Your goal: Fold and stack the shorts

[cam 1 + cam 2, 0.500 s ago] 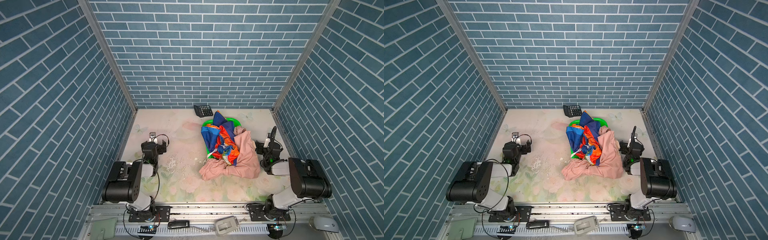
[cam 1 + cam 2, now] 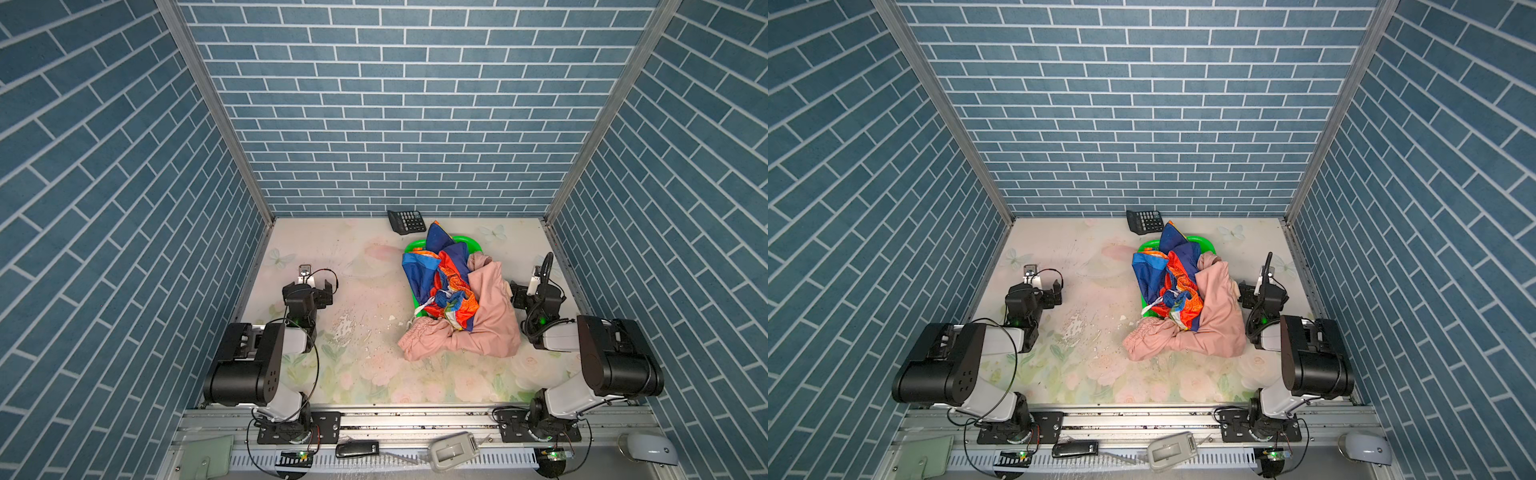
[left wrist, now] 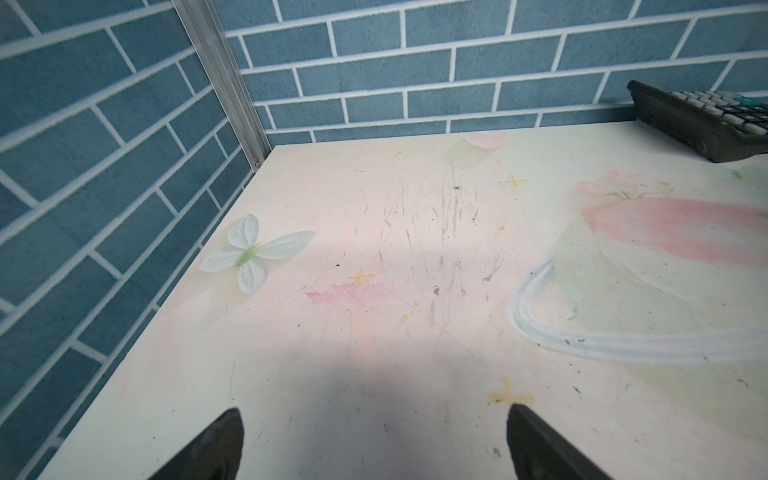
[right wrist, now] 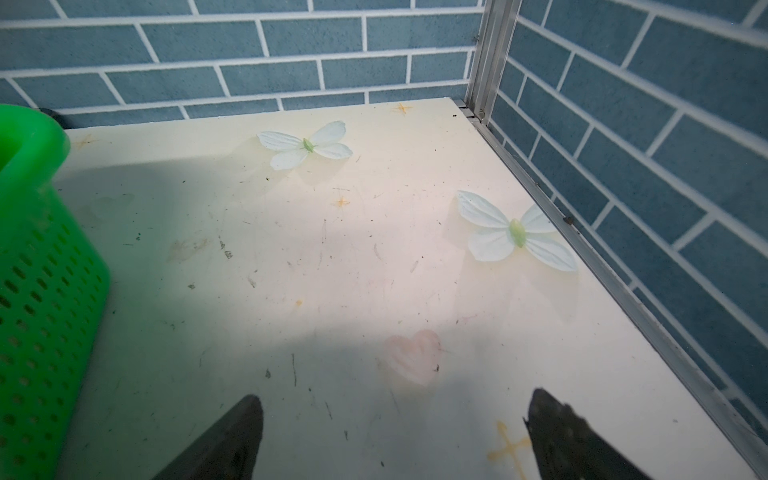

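Note:
Shiny blue and orange-red shorts [image 2: 440,274] [image 2: 1169,270] lie crumpled in a green mesh basket [image 2: 465,240] [image 2: 1198,240] at the back right of the table. Dusty pink shorts [image 2: 492,320] [image 2: 1219,324] hang over the basket's near and right sides and spill onto the table, gathered waistband toward the front. My left gripper [image 2: 309,286] [image 2: 1036,289] [image 3: 374,409] stands open over bare table on the left, well away from the clothes. On the right, my other gripper [image 2: 536,287] [image 2: 1262,291] [image 4: 397,395] is open and empty, close beside the pink shorts.
A black calculator [image 2: 407,220] [image 2: 1145,220] [image 3: 706,120] leans at the back wall behind the basket, whose wall [image 4: 37,249] fills one edge of the right wrist view. Blue brick walls close in three sides. A chipped patch [image 2: 345,328] marks the table's middle.

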Tool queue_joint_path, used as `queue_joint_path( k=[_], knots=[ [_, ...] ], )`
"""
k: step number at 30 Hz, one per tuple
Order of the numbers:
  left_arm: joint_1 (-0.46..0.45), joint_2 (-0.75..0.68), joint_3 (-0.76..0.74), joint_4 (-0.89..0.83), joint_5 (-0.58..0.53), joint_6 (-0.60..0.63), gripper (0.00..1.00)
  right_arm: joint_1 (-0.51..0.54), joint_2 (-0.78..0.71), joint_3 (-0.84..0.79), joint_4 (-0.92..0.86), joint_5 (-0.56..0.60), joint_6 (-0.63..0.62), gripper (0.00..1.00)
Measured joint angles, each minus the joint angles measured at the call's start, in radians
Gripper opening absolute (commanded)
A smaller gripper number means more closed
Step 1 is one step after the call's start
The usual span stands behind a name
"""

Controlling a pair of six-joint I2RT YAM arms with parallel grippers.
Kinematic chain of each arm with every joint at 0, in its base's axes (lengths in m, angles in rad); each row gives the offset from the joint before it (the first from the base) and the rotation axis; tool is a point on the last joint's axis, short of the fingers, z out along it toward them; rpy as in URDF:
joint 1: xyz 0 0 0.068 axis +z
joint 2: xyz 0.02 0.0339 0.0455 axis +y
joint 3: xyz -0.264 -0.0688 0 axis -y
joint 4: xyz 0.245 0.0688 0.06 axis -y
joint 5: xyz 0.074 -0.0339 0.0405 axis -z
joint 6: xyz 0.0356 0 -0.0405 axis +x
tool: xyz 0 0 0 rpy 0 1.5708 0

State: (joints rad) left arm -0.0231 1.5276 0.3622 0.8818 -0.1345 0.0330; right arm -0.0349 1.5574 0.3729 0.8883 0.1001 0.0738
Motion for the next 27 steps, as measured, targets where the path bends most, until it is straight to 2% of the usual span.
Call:
queue_joint_path(
  k=[20, 23, 27],
  knots=[
    [0.000, 0.000, 0.000, 0.000, 0.000, 0.000, 1.00, 0.000, -0.007, 0.000, -0.008, 0.009, 0.000, 0.99],
    [-0.002, -0.034, 0.000, -0.037, -0.026, -0.007, 1.00, 0.000, -0.106, 0.002, -0.108, 0.057, 0.009, 0.99],
    [-0.021, -0.239, 0.033, -0.214, -0.067, -0.024, 1.00, 0.000, -0.303, 0.039, -0.228, 0.097, 0.055, 0.99]
  ],
)
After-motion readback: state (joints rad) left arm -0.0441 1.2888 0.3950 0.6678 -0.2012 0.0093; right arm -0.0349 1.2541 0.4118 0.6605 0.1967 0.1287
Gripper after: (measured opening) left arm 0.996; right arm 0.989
